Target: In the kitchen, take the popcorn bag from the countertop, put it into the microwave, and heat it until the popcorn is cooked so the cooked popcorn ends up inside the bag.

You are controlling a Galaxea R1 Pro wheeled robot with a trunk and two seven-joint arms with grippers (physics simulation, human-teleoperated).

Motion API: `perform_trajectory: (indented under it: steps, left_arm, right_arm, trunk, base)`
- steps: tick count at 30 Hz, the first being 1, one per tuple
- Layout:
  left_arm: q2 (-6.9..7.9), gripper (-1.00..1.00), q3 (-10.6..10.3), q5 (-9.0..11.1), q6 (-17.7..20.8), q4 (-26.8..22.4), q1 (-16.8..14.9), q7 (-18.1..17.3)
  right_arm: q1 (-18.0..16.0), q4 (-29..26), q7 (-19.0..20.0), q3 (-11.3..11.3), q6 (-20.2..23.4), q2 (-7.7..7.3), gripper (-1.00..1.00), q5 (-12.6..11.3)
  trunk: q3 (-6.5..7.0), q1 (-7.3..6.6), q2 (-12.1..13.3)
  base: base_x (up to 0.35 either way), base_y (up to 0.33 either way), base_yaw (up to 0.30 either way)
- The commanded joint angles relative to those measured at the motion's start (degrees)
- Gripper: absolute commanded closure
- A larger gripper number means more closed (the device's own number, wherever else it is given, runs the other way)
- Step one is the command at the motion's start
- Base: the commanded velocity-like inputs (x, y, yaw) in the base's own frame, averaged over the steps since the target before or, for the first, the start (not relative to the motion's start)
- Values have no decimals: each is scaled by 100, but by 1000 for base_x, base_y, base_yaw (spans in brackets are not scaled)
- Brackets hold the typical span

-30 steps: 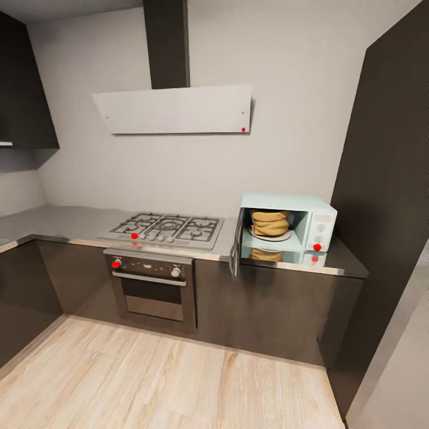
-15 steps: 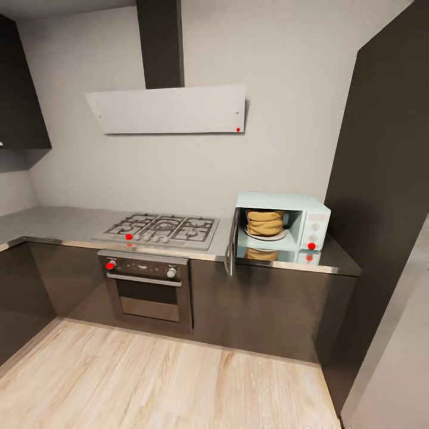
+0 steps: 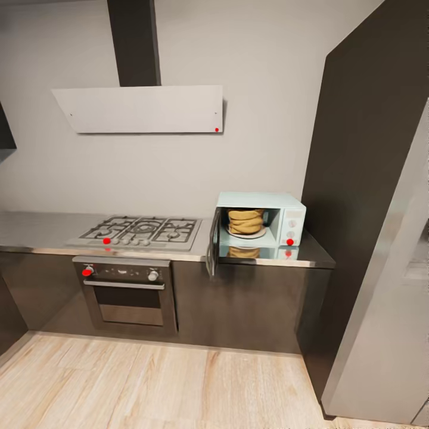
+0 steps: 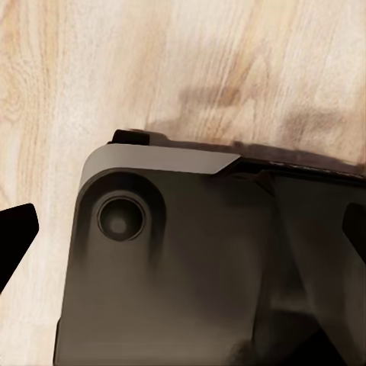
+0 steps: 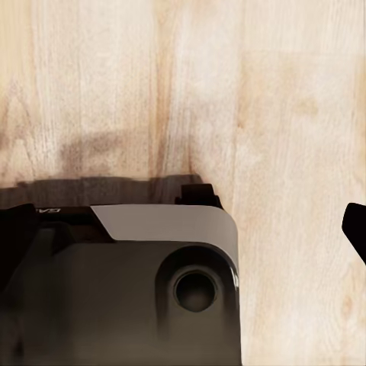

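One popcorn bag [image 3: 245,221] inside open microwave [image 3: 262,217] on countertop [image 3: 36,229] — no legible writing, hands' grip state unclear

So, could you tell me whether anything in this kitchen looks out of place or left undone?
Only the microwave stands out: its door hangs wide open, swung out past the edge of the countertop, with the popcorn bag sitting inside on the plate. Nothing looks spilled, tipped or damaged.

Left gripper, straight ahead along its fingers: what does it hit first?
Probably the robot's own dark base, which sits right under the left wrist camera; past its edge is the wooden floor. Depth is unclear, so which comes first is uncertain.
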Motion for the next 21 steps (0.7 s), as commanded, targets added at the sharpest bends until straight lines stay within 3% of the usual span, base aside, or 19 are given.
perform_trajectory:
  steps: [1, 9, 21]
  left_arm:
    - [-5, -100, 23, 40, 1, -7, 1, 1]
    - [-15, -100, 33, 47, 32, 45, 2, -2]
    - [-1, -100, 24, 39, 46, 72, 2, -6]
  right_arm:
    - [-8, 18, -16, -49, -32, -7, -100, 57]
    - [-8, 17, -8, -49, -31, -15, -100, 65]
    - [-8, 22, -8, -49, -36, -14, -100, 74]
  trunk:
    - [-6, 0, -4]
    - [-6, 0, -4]
    - [-6, 0, -4]
  base:
    - [0, 0, -33]
    - [31, 0, -6]
    - [303, 0, 0]
